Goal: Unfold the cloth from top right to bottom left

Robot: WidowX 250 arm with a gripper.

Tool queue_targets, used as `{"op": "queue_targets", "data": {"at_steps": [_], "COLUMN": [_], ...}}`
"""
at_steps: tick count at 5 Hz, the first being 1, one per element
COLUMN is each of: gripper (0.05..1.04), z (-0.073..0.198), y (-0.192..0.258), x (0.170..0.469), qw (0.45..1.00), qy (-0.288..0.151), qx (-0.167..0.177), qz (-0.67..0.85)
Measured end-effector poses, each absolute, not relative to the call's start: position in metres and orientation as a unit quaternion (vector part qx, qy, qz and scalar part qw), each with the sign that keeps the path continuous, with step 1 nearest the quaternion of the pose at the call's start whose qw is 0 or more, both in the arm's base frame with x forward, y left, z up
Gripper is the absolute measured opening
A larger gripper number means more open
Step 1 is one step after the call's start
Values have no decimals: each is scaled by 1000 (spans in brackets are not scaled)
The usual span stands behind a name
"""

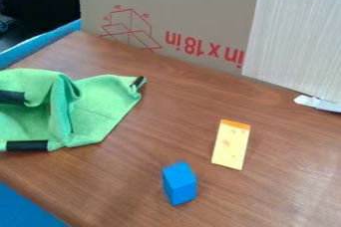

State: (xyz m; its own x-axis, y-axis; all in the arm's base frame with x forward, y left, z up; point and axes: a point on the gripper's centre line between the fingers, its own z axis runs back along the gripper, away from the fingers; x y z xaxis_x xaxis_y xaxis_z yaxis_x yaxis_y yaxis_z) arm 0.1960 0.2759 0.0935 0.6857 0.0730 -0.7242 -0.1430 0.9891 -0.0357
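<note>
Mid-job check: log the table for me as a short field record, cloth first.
cloth: green, at the left, running out of view
cloth state: rumpled, raised fold down its middle, not flat
dark patches: three, on the cloth
cheese piece: yellow, orange end, right of the cloth
block: blue, nearer the camera than the cheese piece
surface: brown wood-grain table
behind: cardboard

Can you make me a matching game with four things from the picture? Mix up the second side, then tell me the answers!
1. cloth
2. block
3. toy cheese
4. cardboard

A. yellow with an orange end
B. standing behind the table, with red print
C. green and rumpled, at the left
D. blue all over

Right pairs: 1-C, 2-D, 3-A, 4-B
</note>
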Motion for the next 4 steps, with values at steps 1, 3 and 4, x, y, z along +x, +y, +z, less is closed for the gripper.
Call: {"op": "queue_targets", "data": {"at_steps": [1,3,4], "gripper": [1000,1000,1000], "z": [105,155,168], "y": [266,256,263], "x": [201,189,187], "qw": [958,990,995], "qy": [288,134,74], "qx": [-16,-39,-68], "qz": [2,4,24]}}
